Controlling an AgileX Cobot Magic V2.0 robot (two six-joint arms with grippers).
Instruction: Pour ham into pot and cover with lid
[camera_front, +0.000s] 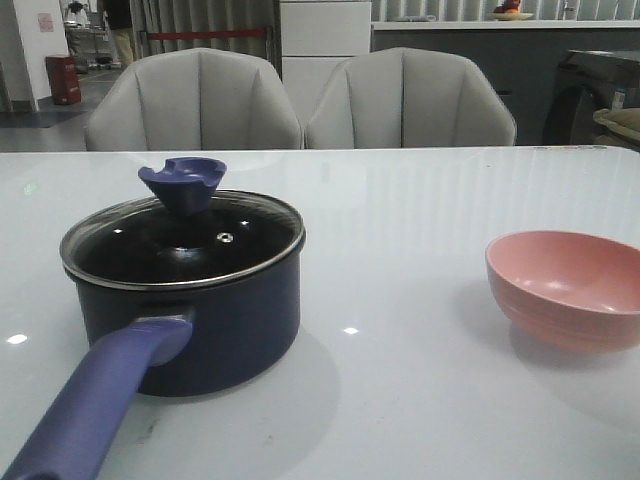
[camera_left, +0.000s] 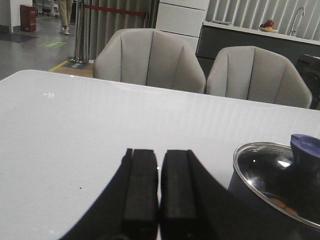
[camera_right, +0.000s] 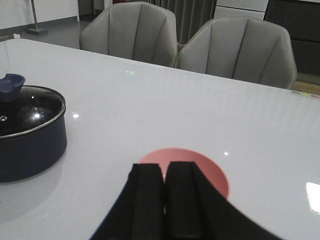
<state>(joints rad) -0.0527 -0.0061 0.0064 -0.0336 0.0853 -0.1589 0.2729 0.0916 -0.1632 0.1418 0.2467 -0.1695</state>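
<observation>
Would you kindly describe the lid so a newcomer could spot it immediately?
On the white table, look left to the dark navy pot with the long purple-blue handle. The lid sits on it: clear glass, metal rim, flared blue-purple knob. The pink bowl on the right stands uncovered.

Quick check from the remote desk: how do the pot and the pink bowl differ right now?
The pot is dark navy with a long purple-blue handle; the pink bowl has none. The pot is covered by the glass lid, the pink bowl is open. Through the lid, the left wrist view shows small orange ham pieces in the pot, while the pink bowl looks empty. Both are round and upright on the table.
</observation>
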